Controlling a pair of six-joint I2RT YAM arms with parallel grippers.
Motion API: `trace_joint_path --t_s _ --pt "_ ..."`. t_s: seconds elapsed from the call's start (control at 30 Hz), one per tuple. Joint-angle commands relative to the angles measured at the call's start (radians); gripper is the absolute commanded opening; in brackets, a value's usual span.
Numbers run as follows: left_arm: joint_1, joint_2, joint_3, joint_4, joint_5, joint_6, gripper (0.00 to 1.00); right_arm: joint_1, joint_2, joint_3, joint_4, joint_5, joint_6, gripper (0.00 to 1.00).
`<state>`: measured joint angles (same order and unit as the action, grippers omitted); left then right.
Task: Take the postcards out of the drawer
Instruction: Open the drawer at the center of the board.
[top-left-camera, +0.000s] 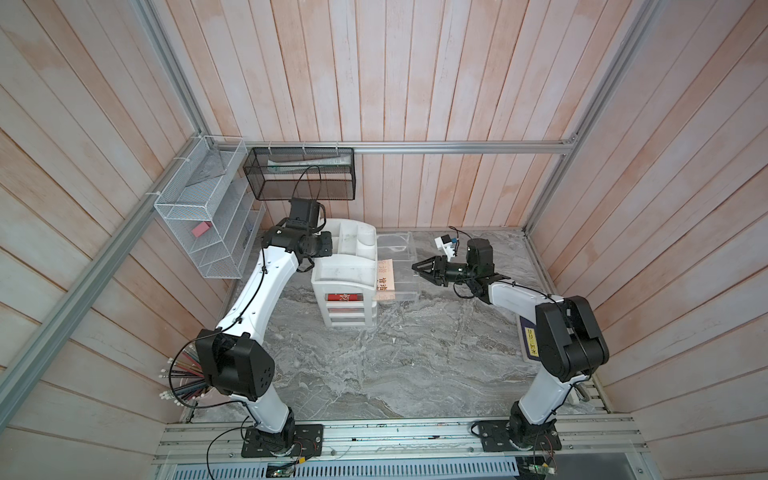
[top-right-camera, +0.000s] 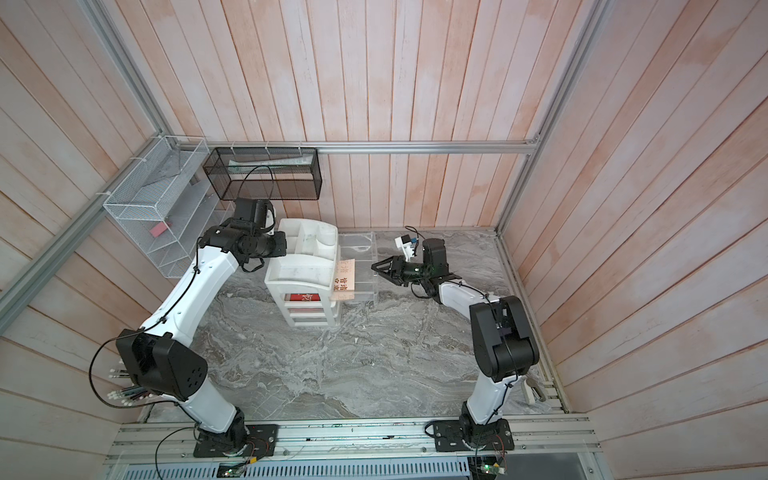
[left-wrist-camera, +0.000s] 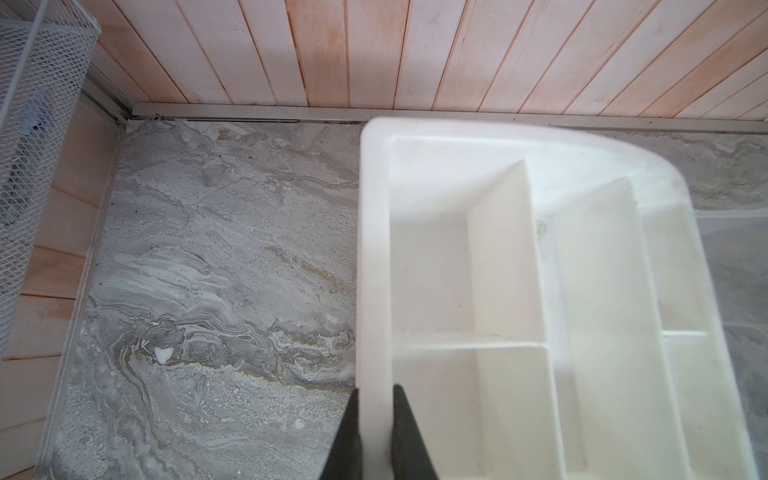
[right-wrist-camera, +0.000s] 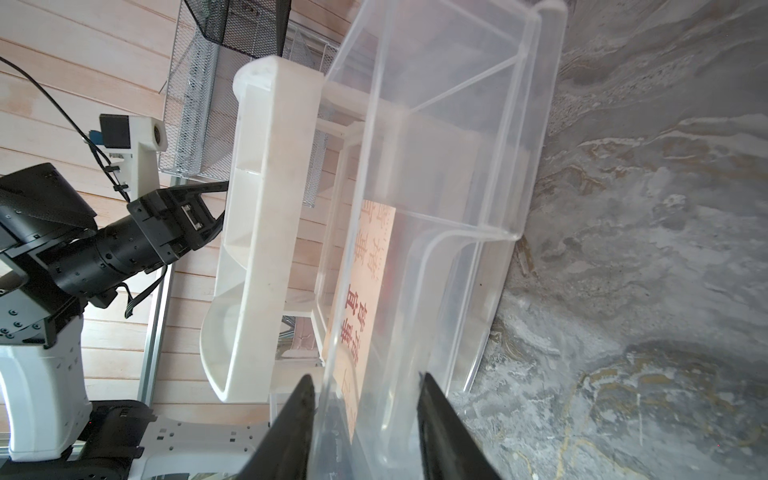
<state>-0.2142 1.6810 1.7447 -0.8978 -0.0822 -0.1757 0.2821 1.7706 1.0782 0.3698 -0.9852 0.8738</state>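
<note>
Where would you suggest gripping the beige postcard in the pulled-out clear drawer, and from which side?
I would pinch the beige postcard by its exposed long edge, coming down through the open top of the clear drawer from the side of the right gripper; the card is thin and its far edge seems hidden by the white organizer.

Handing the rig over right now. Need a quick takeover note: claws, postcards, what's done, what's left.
Left claw: shut on the rim of the white organiser, bracing it.
Right claw: open, jaws either side of the end wall of the clear drawer.
Postcards: the beige postcard lies in the pulled-out drawer; a red card shows through the organiser's front; no third in view.
Done: drawer open.
Left: lift the postcards out; none is out yet.
</note>
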Motion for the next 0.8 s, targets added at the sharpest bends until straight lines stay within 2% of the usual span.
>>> trace_joint_path --t_s 0.0,0.27,0.6,0.77 --pt "0.009 -0.010 0.033 0.057 -0.027 0.025 0.00 -0.011 -0.002 0.023 0.014 0.010 -0.021 0.41" --pt "0.009 -0.008 0.032 0.062 -0.018 0.022 0.00 -0.011 -0.005 0.038 -0.024 0.011 -0.047 0.45" --pt "0.009 -0.017 0.017 0.064 -0.017 0.016 0.00 -0.024 -0.026 0.049 -0.121 0.055 -0.104 0.58" --pt "0.009 -0.021 0.013 0.066 -0.013 0.012 0.00 -0.037 -0.039 0.054 -0.183 0.094 -0.143 0.60"
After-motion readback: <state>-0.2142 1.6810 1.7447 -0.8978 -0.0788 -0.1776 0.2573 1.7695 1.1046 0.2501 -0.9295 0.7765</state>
